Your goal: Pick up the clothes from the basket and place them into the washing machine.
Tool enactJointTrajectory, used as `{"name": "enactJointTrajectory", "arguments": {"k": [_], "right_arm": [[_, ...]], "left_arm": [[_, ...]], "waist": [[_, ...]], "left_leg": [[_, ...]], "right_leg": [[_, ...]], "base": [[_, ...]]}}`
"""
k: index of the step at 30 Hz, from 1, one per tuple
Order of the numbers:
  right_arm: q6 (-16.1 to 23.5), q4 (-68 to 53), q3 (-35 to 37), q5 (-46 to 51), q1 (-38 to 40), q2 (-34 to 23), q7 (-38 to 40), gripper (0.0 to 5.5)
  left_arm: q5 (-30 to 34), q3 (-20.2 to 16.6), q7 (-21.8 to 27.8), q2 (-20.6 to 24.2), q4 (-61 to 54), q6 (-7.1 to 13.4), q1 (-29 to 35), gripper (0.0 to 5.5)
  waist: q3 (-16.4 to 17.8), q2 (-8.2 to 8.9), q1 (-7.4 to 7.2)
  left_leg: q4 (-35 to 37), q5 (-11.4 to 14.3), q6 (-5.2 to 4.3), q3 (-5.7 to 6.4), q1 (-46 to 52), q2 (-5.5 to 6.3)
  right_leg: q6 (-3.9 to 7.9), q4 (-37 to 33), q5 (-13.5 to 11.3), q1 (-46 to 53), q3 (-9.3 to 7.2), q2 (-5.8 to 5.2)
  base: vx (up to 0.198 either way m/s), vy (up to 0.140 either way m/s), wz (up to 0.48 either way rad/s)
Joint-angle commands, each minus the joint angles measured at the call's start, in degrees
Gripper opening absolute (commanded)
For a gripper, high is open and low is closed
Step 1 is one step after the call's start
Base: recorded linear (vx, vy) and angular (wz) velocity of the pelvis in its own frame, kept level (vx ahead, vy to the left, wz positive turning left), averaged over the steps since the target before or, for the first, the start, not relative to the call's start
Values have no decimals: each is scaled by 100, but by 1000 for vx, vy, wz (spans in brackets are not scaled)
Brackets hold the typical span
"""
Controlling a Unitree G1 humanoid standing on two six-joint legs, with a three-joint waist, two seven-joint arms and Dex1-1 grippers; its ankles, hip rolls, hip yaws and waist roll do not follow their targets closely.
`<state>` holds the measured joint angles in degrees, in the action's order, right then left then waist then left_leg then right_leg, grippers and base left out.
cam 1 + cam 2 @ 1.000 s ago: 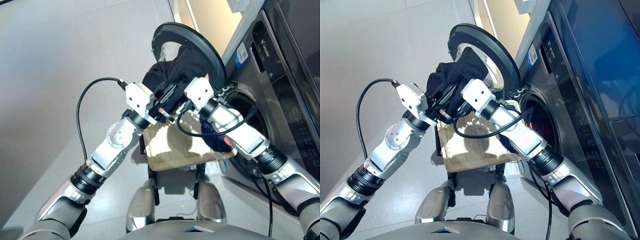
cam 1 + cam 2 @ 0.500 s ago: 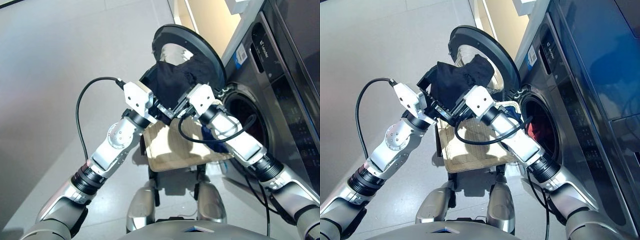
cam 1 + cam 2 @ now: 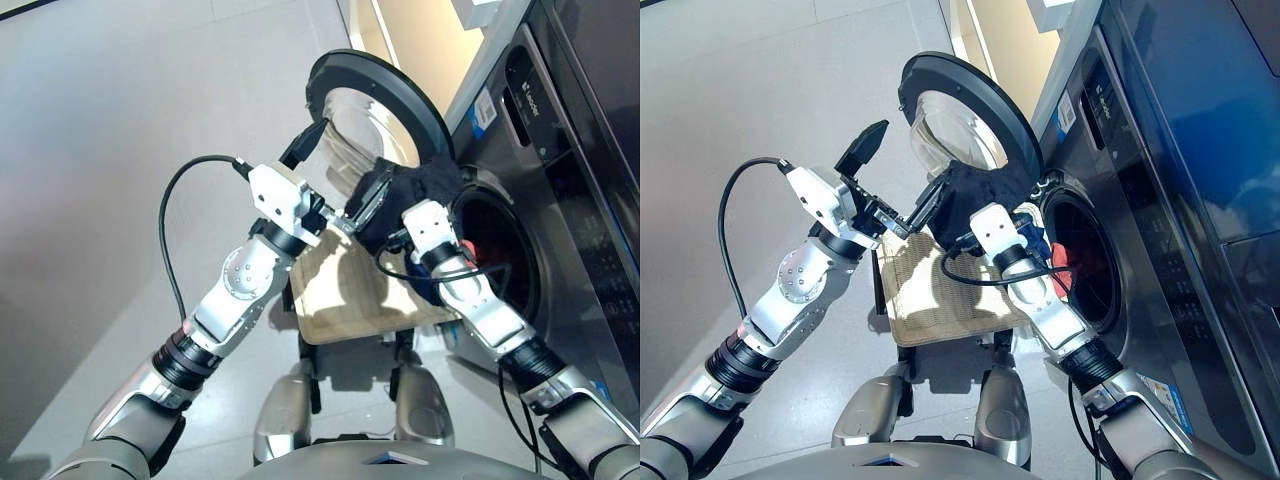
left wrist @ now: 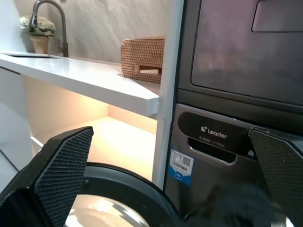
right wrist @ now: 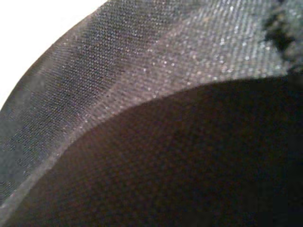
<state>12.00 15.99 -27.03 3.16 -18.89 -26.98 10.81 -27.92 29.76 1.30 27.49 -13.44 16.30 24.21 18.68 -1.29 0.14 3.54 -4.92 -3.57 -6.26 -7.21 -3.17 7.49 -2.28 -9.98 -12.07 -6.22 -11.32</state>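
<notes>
Black garment point(image 3: 405, 195) is bunched over right gripper point(image 3: 970, 222), up in the air between open door point(image 3: 375, 95) and drum opening point(image 3: 500, 255); held high so it clears the porthole rim, I'd judge. Cloth fills the right wrist view, so can't tell how those fingers stand. Left gripper point(image 3: 898, 180) has fingers spread wide, holding nothing. No clear long axis, just a lump. Coral-red garment point(image 3: 1060, 258) is in the drum, navy one point(image 3: 1032, 243) at basket's point(image 3: 345, 300) machine-side edge

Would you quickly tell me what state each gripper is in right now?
Left gripper: open, holding nothing.
Right gripper: carrying the black garment; the cloth hides its fingers, so open or shut cannot be told.
</notes>
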Motion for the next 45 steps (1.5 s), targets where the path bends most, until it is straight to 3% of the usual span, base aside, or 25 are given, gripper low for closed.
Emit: {"name": "enactJointTrajectory", "arguments": {"k": [1,5,12,16,20,24,28,32,40,45], "right_arm": [[668,-19,271,-112,33,363,359,0],[756,572,389,-35,217,556,634,0],[957,1541,742,353,286,966,1252,0],[1129,1868,1015,602,156,1090,1662,0],[1235,2227,1326,935,-34,1195,1958,0],[1303,2605,1735,1139,-331,1198,2406,0],[1382,3075,2283,1370,-687,919,2805,0],[1415,3372,2736,1487,-887,485,3054,0],[1170,4587,3236,1936,-1555,-876,3172,0],[1009,4997,3228,2155,-1921,-1777,2968,0]], "left_arm": [[229,115,-175,-123,-262,582,301,550],[229,138,-335,-218,-269,650,394,550],[30,314,-575,-337,-328,715,564,550],[-75,505,-660,-422,-297,717,738,550],[-110,589,-760,-459,-274,717,820,550],[-245,613,-945,-602,-195,710,655,550],[-320,683,-906,-589,-55,627,403,550],[-252,605,-894,-453,-1,581,254,550],[-138,445,-881,-151,-83,587,28,550],[-101,412,-861,-43,-219,561,-59,550]], "waist": [[-281,201,57],[-252,210,53],[32,210,48],[272,186,65],[338,121,101],[482,53,155],[667,-73,240],[767,-184,287],[923,-352,415],[969,-394,414]], "left_leg": [[93,16,-91,53,45,212],[58,45,-71,78,51,218],[-573,237,-35,194,-260,151],[-1049,336,-59,342,-637,69],[-1267,374,-70,390,-973,17],[-1562,448,-69,485,-1300,33],[-1932,545,-47,611,-1729,72],[-2226,605,-40,653,-2138,115],[-2709,659,-47,723,-2951,156],[-2920,672,-66,715,-3385,164]], "right_leg": [[658,362,149,104,-49,-338],[656,412,199,107,-42,-335],[521,835,443,-60,65,-247],[415,1189,602,-310,96,-118],[366,1446,681,-660,104,-38],[315,1747,776,-990,151,20],[273,2183,890,-1410,149,19],[254,2515,961,-1808,134,-12],[222,3064,1070,-2625,163,-60],[212,3310,1111,-3060,186,-92]], "base": [[0,0,0],[0,0,0],[-20,-11,23],[-75,-56,210],[-59,-41,121],[-69,-32,53],[-79,-19,133],[-76,-6,131],[-71,-7,106],[-34,-6,49]]}}
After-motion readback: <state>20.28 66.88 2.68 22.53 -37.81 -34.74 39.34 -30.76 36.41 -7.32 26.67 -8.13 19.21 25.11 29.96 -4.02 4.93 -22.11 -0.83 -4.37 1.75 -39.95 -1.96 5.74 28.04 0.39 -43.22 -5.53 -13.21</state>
